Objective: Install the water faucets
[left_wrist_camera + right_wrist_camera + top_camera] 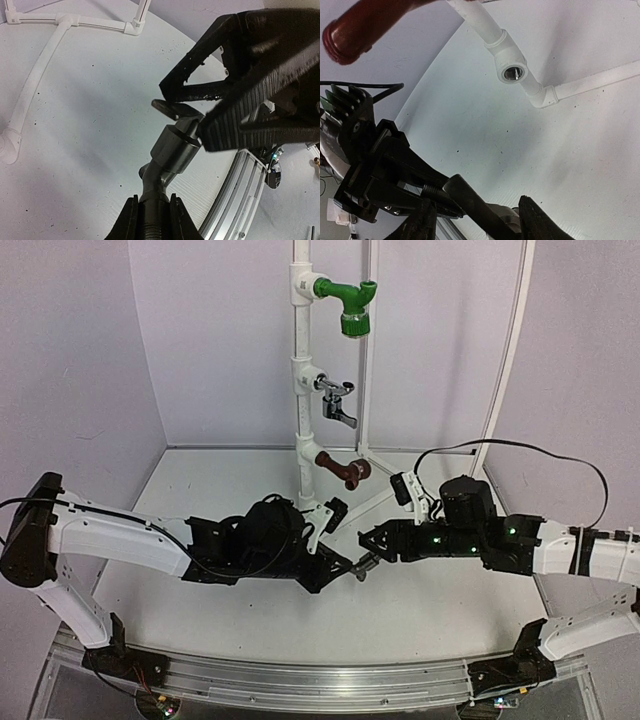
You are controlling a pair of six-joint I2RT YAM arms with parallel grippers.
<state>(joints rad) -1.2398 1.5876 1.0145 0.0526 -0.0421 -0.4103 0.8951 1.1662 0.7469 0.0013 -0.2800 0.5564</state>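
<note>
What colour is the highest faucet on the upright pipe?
The highest faucet is green; the top external view shows it best.

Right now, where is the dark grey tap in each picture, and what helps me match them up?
Top external: the dark grey tap sits just below the picture's centre.
Left wrist: the tap fills the lower middle, its threaded end held in the left gripper.
Right wrist: the tap is at the bottom edge, between the right gripper's fingers.
Shared landmark: the white pipe frame shows in all three.
</note>
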